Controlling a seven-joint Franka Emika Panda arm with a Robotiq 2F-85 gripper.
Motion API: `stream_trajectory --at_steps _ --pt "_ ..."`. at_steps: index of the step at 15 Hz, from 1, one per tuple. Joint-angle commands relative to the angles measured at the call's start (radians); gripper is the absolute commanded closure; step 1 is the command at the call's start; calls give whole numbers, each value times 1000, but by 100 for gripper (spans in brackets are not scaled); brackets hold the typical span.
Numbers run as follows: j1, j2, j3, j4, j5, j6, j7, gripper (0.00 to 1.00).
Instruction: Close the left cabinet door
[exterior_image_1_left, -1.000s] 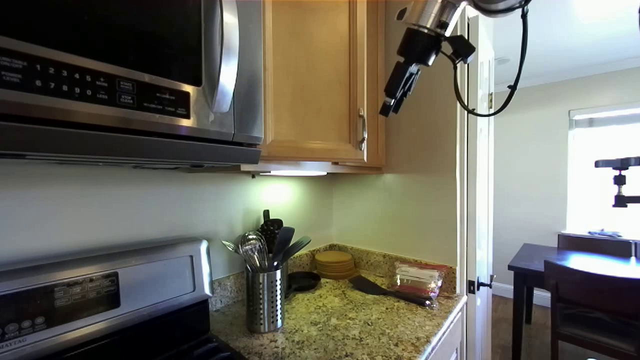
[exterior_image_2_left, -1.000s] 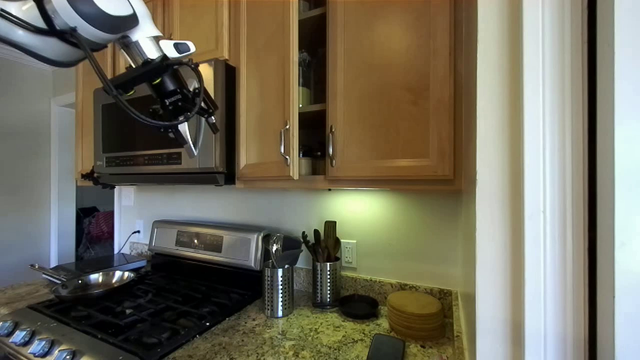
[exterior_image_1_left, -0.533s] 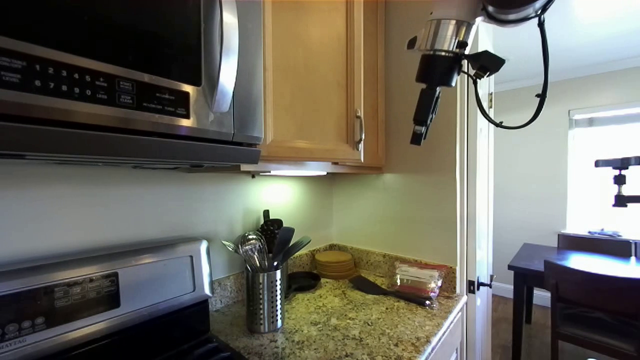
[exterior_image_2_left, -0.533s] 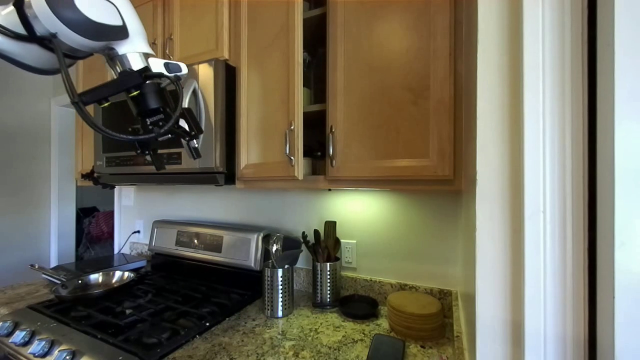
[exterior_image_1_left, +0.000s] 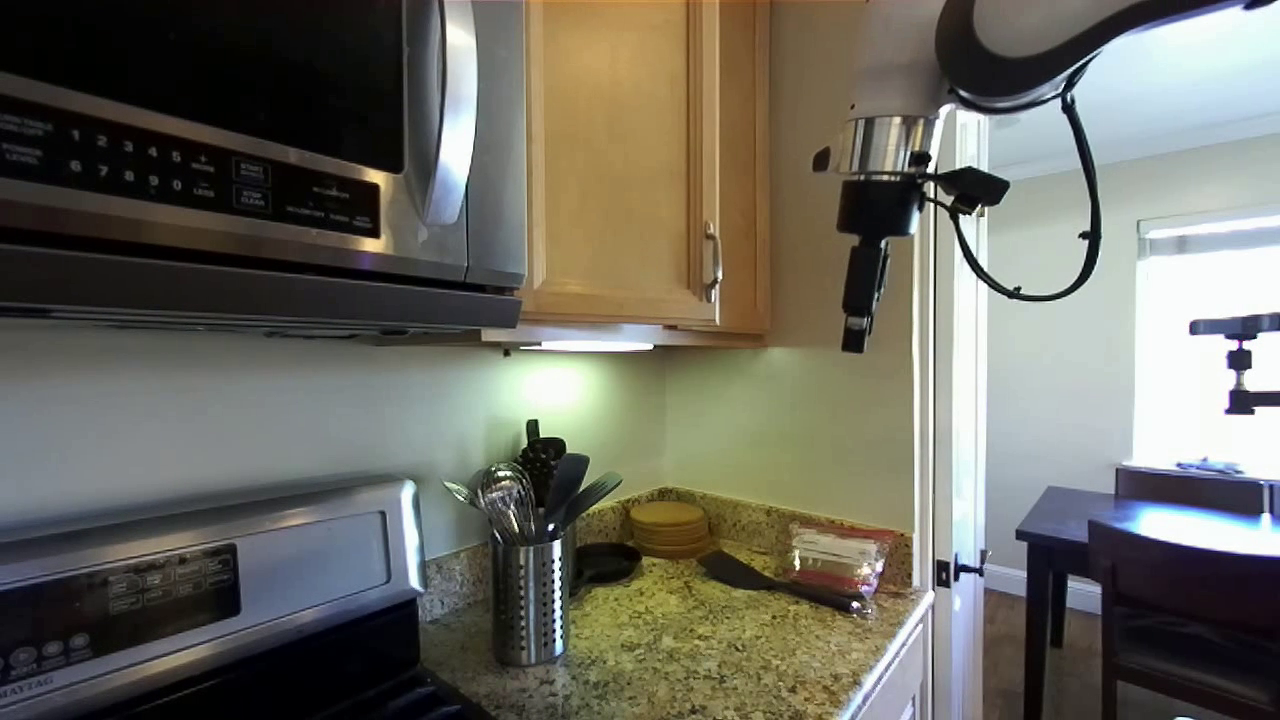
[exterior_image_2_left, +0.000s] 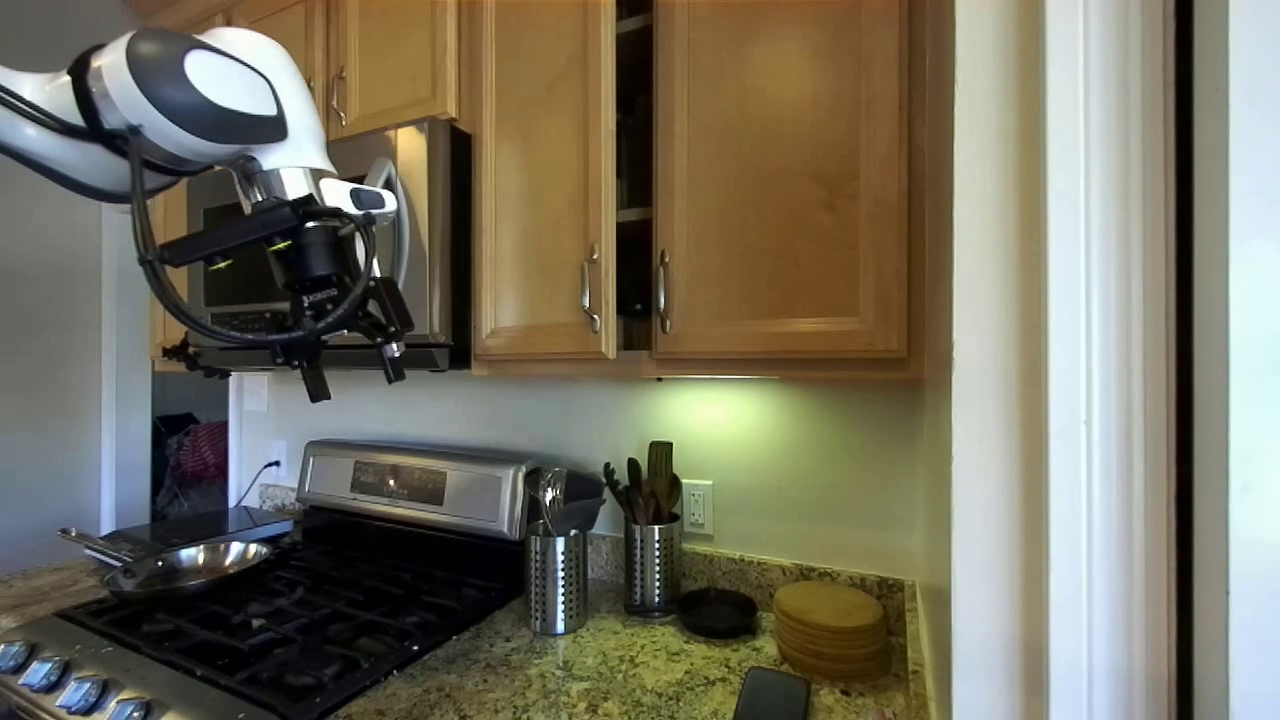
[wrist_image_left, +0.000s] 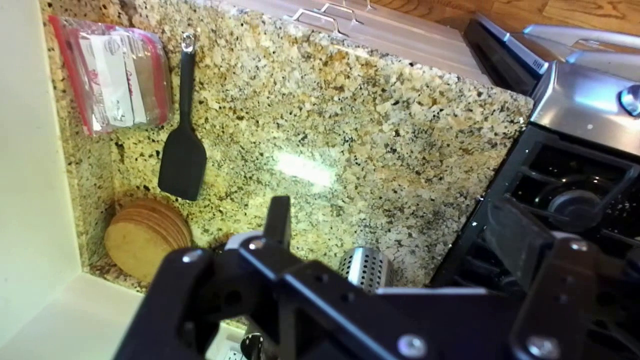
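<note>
The left cabinet door (exterior_image_2_left: 540, 190) is honey-coloured wood with a slim vertical silver handle (exterior_image_2_left: 590, 290). It stands ajar, with a narrow dark gap between its handle edge and the right cabinet door. The left door also shows in an exterior view (exterior_image_1_left: 615, 160), with its handle (exterior_image_1_left: 712, 262). My gripper (exterior_image_2_left: 355, 380) hangs pointing down in front of the microwave's lower edge, apart from the door. It also shows in an exterior view (exterior_image_1_left: 857, 338), to the right of the door. In the wrist view my gripper (wrist_image_left: 397, 217) is open and empty over the counter; the door is out of view there.
The microwave (exterior_image_2_left: 425, 240) is left of the left door. The right cabinet door (exterior_image_2_left: 780, 180) is shut. Below are the stove (exterior_image_2_left: 300, 620), a steel pan (exterior_image_2_left: 195, 565), utensil holders (exterior_image_2_left: 557, 585), a stack of round mats (exterior_image_2_left: 830, 630), a spatula (wrist_image_left: 185, 160) and a bag (wrist_image_left: 122, 77).
The left door has swung further inward, narrowing the gap, with my gripper visibly apart from it in the later frames. My gripper has moved down and away from the door.
</note>
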Motion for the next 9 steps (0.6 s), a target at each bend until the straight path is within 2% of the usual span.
stream_trajectory --at_steps 1,9 --pt "6 7 -25 -33 23 -4 8 0" --pt "8 -4 -51 -147 122 103 19 0"
